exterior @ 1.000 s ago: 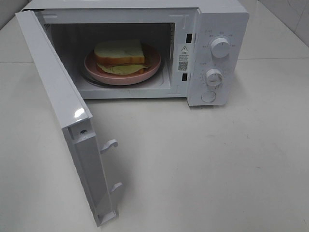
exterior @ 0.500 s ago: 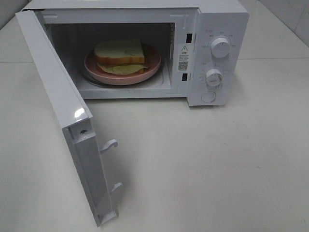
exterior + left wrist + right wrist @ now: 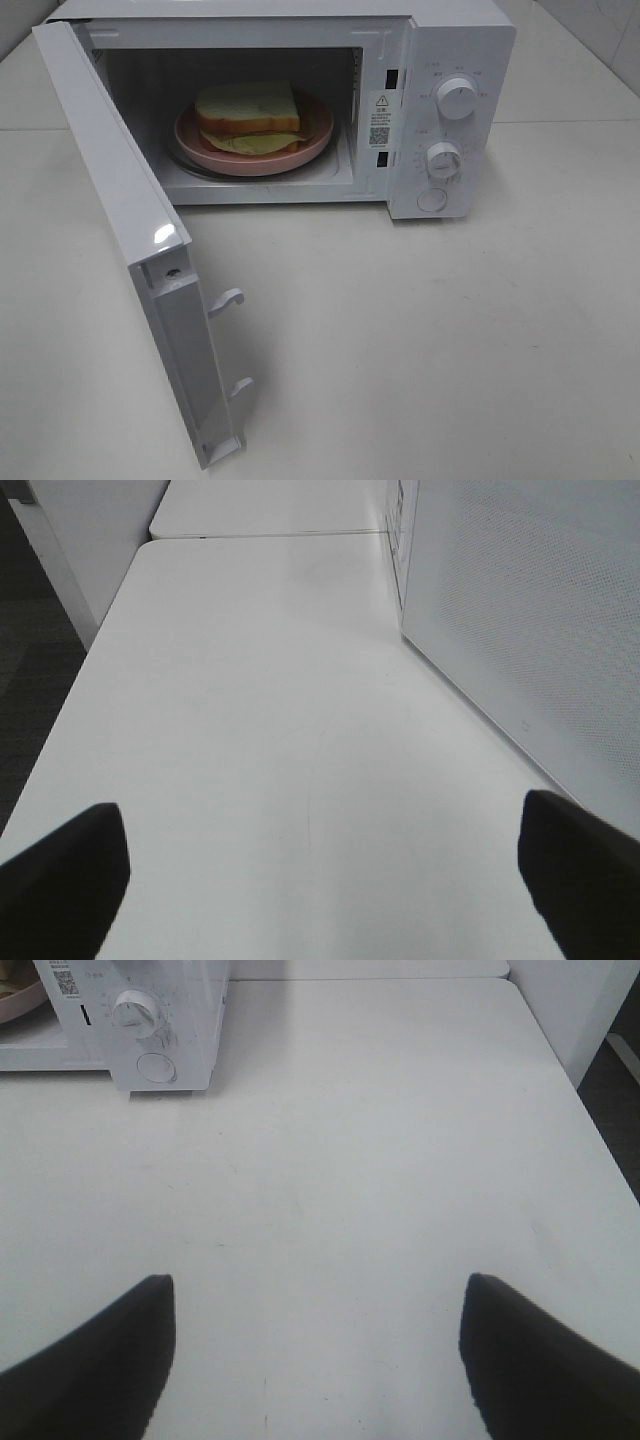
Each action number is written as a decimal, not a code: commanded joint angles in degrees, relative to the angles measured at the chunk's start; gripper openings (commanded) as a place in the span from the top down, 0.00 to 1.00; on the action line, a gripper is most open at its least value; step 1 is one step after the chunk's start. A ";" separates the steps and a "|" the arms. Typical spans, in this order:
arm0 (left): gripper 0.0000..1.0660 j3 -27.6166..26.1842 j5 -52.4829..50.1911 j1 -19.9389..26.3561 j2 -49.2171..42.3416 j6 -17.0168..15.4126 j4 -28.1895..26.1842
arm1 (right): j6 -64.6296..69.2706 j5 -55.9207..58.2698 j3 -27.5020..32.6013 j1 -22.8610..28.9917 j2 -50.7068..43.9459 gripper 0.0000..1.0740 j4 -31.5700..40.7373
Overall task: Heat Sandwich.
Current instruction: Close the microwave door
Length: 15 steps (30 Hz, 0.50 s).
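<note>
In the exterior high view, the sandwich [image 3: 247, 112] is seen lying on the pink plate [image 3: 318, 128] inside the microwave [image 3: 460, 40]. The door [image 3: 120, 220] is swung wide open, its latch hooks [image 3: 228, 298] exposed. Neither arm is shown here. Closing the door is judged to be the step at hand.

In the left wrist view, the left gripper [image 3: 320, 865] is spread wide over the bare table [image 3: 250, 680] with nothing between its jaws. The perforated outer face of the door is just beside it. If the door is pushed too close to its hinge or too hard, the whole microwave could be slid across the smooth top. A push stopped short could leave the hooks unlatched.

In the right wrist view, the right gripper [image 3: 317, 1345] is likewise held wide and empty, well apart from the lower knob [image 3: 135, 1010]. The smooth round knob could be slipped on if it is gripped off-centre.
</note>
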 commanded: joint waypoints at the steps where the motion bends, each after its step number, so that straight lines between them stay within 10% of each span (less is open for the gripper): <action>1: 0.01 0.17 -0.23 0.00 0.06 0.11 -0.34 | -0.92 -0.46 0.06 -0.40 -1.43 0.29 0.00; 15: 0.01 0.17 -0.23 0.00 0.06 0.11 -0.34 | -0.92 -0.46 0.06 -0.40 -1.43 0.29 0.00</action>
